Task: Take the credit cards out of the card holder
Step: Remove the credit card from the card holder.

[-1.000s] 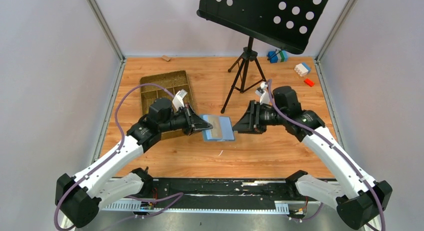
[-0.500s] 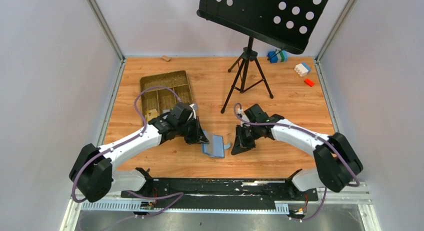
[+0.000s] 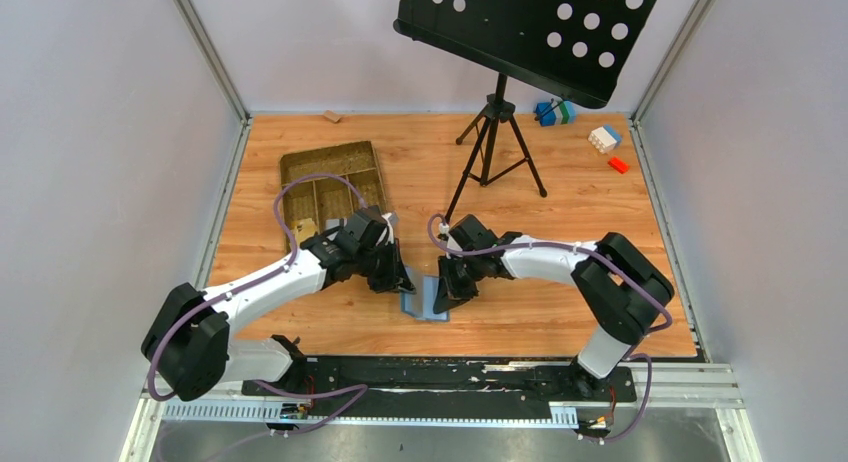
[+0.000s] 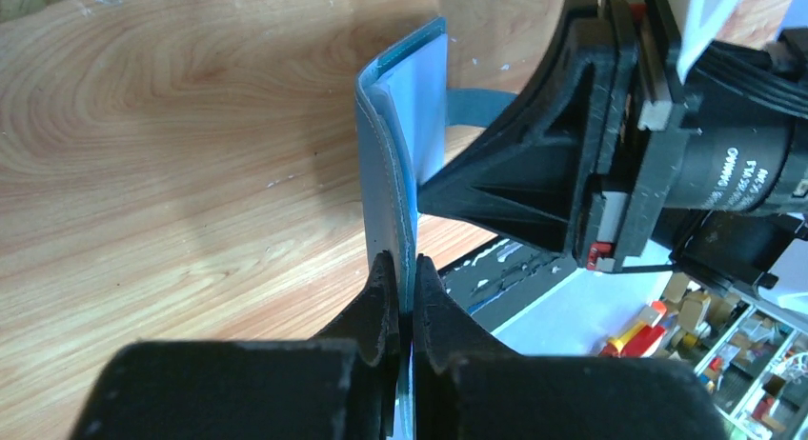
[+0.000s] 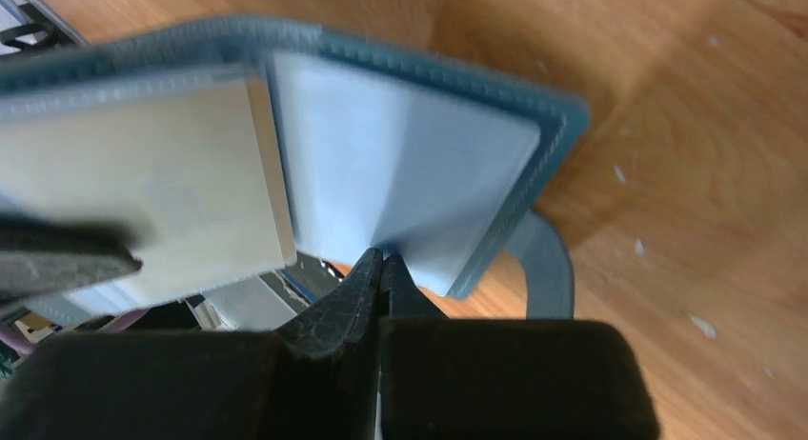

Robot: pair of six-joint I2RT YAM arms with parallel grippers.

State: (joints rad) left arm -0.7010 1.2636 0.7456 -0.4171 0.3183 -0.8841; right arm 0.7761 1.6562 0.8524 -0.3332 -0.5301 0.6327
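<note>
Card holder (image 3: 425,300) on edge over the surface (image 3: 560,202), one side pinched by left tool (image 4: 405,269), pale inner flap nipped by pressed-together right tool (image 5: 381,259); silvery credit card (image 5: 162,192) still tucked inside, none out.

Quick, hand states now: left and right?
Left hand: closed, holding the card holder's edge.
Right hand: closed, tips at its inner pocket; grip cannot be told.

Bright, even light from above; soft shadows on the counter (image 3: 560,312). Left fingers (image 4: 381,302) and right fingers (image 5: 354,292) blur close up.
</note>
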